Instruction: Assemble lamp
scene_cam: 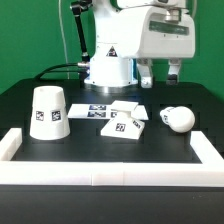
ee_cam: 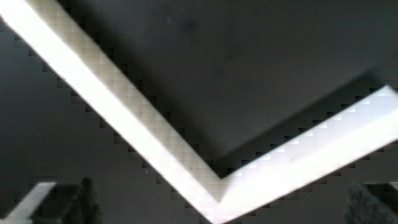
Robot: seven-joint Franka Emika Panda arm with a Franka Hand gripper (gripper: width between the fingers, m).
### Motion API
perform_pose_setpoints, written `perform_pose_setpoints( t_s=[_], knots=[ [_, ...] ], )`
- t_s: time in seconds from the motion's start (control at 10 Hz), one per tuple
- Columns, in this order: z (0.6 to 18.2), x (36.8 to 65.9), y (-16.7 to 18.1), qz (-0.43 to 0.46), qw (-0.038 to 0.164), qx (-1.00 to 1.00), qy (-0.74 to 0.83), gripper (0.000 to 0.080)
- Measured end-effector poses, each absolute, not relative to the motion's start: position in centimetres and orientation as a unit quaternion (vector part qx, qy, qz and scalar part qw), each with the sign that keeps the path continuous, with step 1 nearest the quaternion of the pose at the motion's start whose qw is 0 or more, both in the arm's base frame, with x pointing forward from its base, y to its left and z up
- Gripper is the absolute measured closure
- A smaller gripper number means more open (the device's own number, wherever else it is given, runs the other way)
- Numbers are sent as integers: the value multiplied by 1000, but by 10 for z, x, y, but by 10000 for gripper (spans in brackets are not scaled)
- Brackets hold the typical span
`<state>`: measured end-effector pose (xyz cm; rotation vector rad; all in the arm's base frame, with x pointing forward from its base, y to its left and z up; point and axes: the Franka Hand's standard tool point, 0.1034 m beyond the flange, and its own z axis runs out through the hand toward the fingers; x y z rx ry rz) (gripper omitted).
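Note:
The tapered white lamp shade (scene_cam: 48, 112) stands mouth down on the black table at the exterior view's left. The flat square lamp base (scene_cam: 126, 125) lies near the middle, and the rounded bulb piece (scene_cam: 178, 118) lies to its right. All carry square markers. My gripper (scene_cam: 161, 76) hangs open and empty near and above the white wall's front right corner, well clear of every part. In the wrist view the gripper (ee_cam: 217, 192) shows only its two dark fingertips (ee_cam: 54, 200), set wide apart over the table, and no lamp part is visible there.
A low white wall (scene_cam: 100, 166) frames the table's front and sides. Its corner (ee_cam: 205, 160) fills the wrist view. The marker board (scene_cam: 100, 110) lies just behind the base. The robot's white base (scene_cam: 108, 60) stands at the back.

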<state>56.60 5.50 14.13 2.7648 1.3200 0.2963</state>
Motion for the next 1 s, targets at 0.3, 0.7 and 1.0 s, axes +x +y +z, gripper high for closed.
perform_pose_setpoints(
  t_s=[0.3, 0.7, 1.0],
  knots=[
    [130, 523, 31, 96, 28, 919, 381, 100],
    [123, 515, 31, 109, 4, 967, 230, 100],
    [117, 494, 20, 90, -15, 992, 82, 100]
  ],
)
